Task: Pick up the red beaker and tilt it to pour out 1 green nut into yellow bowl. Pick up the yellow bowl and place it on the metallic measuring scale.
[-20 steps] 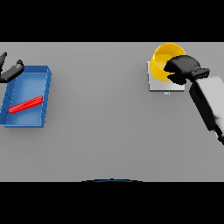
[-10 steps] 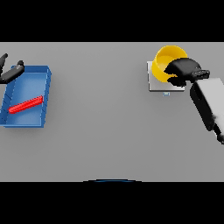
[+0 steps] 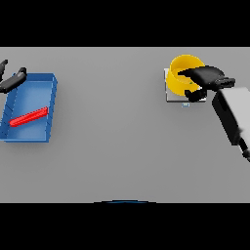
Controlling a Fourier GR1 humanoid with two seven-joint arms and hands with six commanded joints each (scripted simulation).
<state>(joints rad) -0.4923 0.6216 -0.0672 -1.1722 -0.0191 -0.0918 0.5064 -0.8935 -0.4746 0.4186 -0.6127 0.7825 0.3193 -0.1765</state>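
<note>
At the bench's left edge you have the left robot hand [image 3: 12, 80], fingers loosely curled on nothing, idle just off the far-left corner of a blue tray [image 3: 49, 110]. In that tray the red beaker [image 3: 29, 117] lies slantwise, its long axis running from near-left to far-right.

Across open bench [image 3: 112, 146], near the far right corner, the yellow bowl [image 3: 180, 71] sits on the scale [image 3: 168, 95], whose pale plate shows at the bowl's left and near sides. Your right robot hand [image 3: 202, 80] is on the bowl's right rim, fingers reaching over it and thumb below, no longer clamped on the wall. By my reading the placing is done; what remains is to draw back right and nearward along the forearm's line, where the room is clear.
</note>
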